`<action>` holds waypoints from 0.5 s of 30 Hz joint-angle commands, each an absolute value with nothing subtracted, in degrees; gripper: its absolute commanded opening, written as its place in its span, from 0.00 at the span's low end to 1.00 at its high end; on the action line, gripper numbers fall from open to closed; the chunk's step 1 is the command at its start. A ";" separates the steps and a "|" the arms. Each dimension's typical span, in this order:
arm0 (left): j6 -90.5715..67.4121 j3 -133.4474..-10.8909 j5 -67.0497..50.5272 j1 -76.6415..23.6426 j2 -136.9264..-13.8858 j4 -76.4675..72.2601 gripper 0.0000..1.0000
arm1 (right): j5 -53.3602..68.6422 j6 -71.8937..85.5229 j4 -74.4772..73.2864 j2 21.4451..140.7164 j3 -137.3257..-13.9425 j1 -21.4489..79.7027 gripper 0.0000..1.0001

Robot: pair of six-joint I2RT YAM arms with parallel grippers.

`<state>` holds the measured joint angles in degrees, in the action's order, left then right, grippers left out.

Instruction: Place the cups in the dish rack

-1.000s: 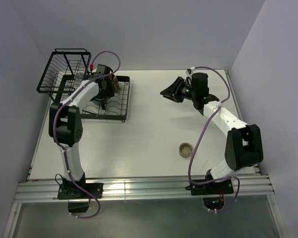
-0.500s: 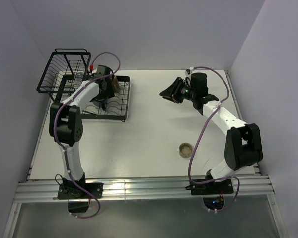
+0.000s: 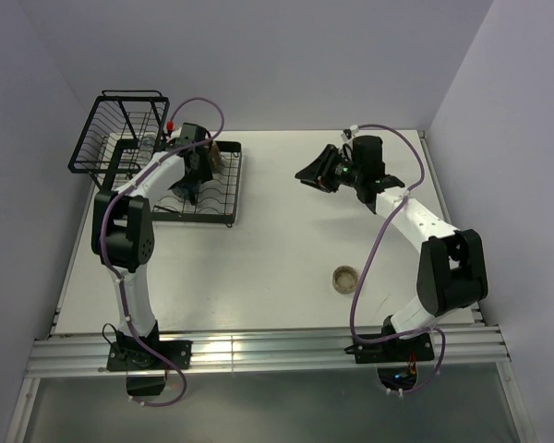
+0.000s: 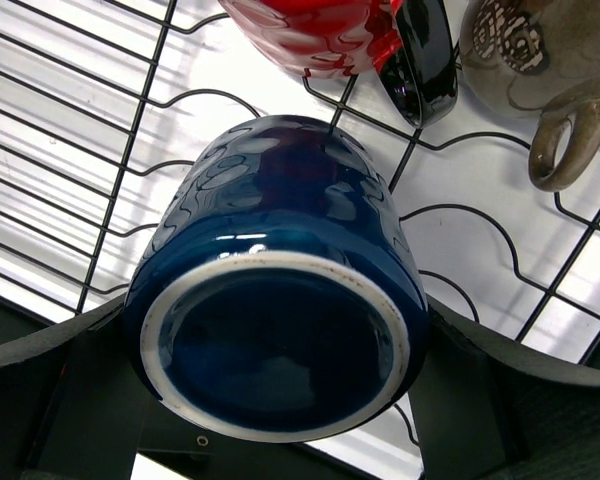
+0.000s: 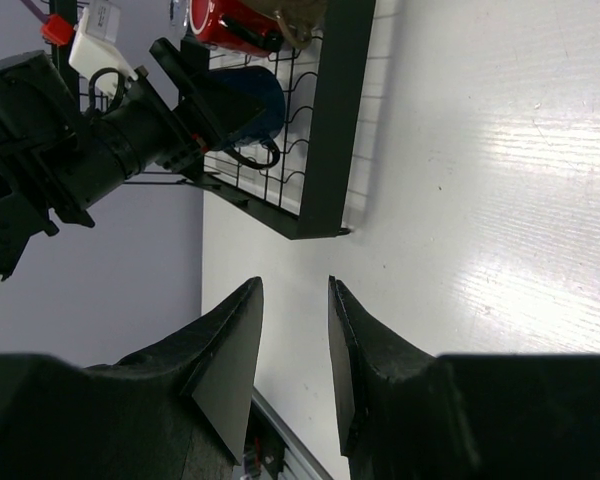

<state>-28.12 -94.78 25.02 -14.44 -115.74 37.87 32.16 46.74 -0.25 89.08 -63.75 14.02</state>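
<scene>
The left claw (image 4: 275, 320) is opening around a glossy dark blue ceramic mug (image 4: 280, 230) between its two fingers, base facing the wrist and mouth pointing down at the flat slotted tray of the black wire dish rack (image 4: 130, 150); whether the rim is touching the wires is not showing. Just beyond the fingertips, a red patterned mug (image 4: 315, 35) and a tan handled cup (image 4: 520, 50) are already sitting in that tray. Letting go too high or off a wavy wire is likely risking a tipped mug or a knock against the red one close ahead. The right claw (image 5: 292, 300) is hanging empty, jaws slightly apart, over the white table (image 3: 286, 240), while a low beige cup (image 3: 344, 278) is waiting well behind it, towards its base.
</scene>
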 commanded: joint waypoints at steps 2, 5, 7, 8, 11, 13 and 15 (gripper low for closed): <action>-28.30 -93.69 27.59 -14.24 -113.55 34.45 0.92 | 31.55 45.53 0.44 89.56 -66.80 14.68 0.40; -28.30 -93.52 27.68 -14.24 -113.20 34.37 0.99 | 31.55 45.44 0.44 89.74 -67.06 14.85 0.40; -28.21 -93.69 27.95 -14.24 -113.03 34.37 0.99 | 31.55 45.26 0.44 89.74 -67.15 14.94 0.40; -28.21 -93.60 27.95 -14.24 -112.94 34.28 0.99 | 31.55 45.26 0.44 89.82 -67.32 15.03 0.40; -28.21 -93.34 28.30 -14.24 -112.41 34.10 0.99 | 31.46 45.00 -0.88 89.91 -67.50 15.12 0.40; -28.21 -93.43 28.47 -14.24 -112.06 34.01 0.99 | 31.46 44.91 -0.97 89.91 -67.59 15.12 0.40; -28.21 -93.34 28.56 -14.33 -111.54 33.93 0.99 | 31.46 44.83 -1.14 89.74 -67.68 15.29 0.40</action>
<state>-28.21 -93.21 26.41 -14.41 -115.70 35.86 32.10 46.06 -0.99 89.38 -64.62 14.70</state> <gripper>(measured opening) 0.992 0.403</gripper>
